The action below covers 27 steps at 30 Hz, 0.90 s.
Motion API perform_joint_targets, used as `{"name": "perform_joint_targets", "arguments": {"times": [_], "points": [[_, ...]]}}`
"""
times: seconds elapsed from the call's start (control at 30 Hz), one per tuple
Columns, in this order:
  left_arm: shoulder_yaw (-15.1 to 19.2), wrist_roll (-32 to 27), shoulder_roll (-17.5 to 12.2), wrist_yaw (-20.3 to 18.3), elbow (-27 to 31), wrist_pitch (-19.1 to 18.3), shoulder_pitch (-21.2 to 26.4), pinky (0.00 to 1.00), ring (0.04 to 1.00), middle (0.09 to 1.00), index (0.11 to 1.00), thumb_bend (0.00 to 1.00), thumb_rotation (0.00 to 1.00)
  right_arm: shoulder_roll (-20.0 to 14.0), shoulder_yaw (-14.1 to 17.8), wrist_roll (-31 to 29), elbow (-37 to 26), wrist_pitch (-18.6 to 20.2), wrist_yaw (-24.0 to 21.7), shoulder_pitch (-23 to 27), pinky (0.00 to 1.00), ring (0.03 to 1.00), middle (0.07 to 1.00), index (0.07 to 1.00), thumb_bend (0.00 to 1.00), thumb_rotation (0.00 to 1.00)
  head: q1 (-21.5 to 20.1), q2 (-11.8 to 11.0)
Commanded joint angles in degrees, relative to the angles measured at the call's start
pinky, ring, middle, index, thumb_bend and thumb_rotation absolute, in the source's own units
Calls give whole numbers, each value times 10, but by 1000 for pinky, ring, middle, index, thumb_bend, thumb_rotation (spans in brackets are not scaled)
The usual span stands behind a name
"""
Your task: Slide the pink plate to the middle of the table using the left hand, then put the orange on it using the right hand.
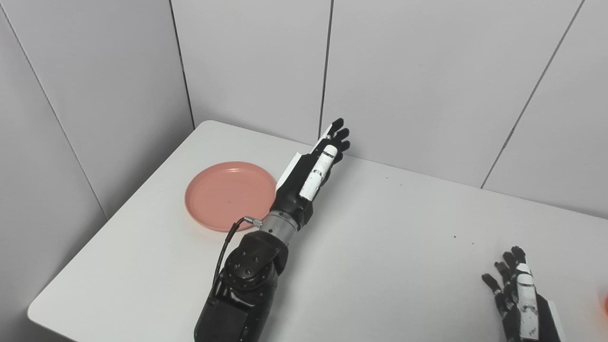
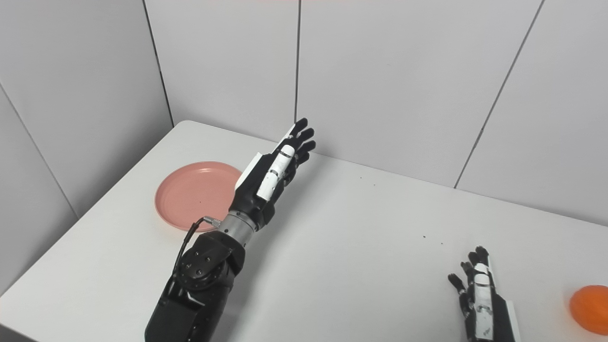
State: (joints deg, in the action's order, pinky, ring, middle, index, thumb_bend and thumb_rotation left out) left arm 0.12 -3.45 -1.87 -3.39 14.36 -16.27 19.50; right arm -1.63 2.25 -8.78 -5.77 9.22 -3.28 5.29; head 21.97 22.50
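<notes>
We note the pink plate (image 1: 230, 194) near the worktop's (image 1: 380, 247) far-left corner, just beside the left robot hand (image 1: 316, 166), apparently untouched; both robot hands released; the orange (image 2: 590, 308) lies near the right robot hand (image 2: 479, 294).

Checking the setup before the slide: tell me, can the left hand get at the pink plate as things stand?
Probably yes: the open left hand hangs just right of the pink plate, with nothing between them.

Black hand (image 1: 311, 173), white panels, black cable (image 1: 228, 244)
</notes>
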Motion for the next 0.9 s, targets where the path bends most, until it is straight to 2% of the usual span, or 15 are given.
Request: {"name": "perform_joint_targets", "arguments": {"times": [0.0, 0.2, 0.27, 0.37, 0.53, 0.63, 0.73, 0.87], "points": [[6, -1, -11, -1, 27, -4, 26, 1000, 971, 987, 978, 407, 1000, -3, 3, -2, -18, -1, -1, 8, 1000, 1000, 1000, 1000, 146, 1000, 1, 1], [35, -3, -43, 2, 36, -18, 43, 987, 958, 976, 965, 422, 1000, -2, 1, 0, -26, 11, 1, 8, 1000, 1000, 1000, 1000, 137, 1000, 4, 0], [54, -10, -59, 2, 32, -12, 47, 968, 947, 966, 957, 434, 987, -1, 0, 3, -29, 9, 2, 7, 1000, 1000, 1000, 1000, 133, 1000, 6, 0], [83, -22, -77, 8, 38, -24, 51, 960, 948, 963, 950, 440, 961, 1, 2, 0, -32, 14, 4, 7, 1000, 1000, 1000, 1000, 131, 1000, 7, -1], [105, -23, -100, 13, 48, -32, 55, 958, 956, 963, 932, 400, 990, 1, 4, -8, -29, 13, 1, 8, 1000, 1000, 1000, 1000, 120, 1000, 8, -1], [133, -60, -125, -1, 33, -16, 56, 961, 967, 978, 957, 396, 1000, -2, 3, -4, -26, 6, 0, 9, 1000, 1000, 1000, 1000, 104, 1000, 11, -2], [148, -72, -136, 3, 29, -17, 57, 935, 955, 969, 951, 377, 1000, -2, 2, -2, -28, 11, 1, 9, 1000, 1000, 1000, 1000, 106, 1000, 11, -2], [171, -82, -150, 15, 30, -37, 59, 933, 950, 962, 944, 365, 1000, -2, 3, -5, -30, 12, 1, 10, 1000, 1000, 1000, 1000, 104, 1000, 14, -2]]}}
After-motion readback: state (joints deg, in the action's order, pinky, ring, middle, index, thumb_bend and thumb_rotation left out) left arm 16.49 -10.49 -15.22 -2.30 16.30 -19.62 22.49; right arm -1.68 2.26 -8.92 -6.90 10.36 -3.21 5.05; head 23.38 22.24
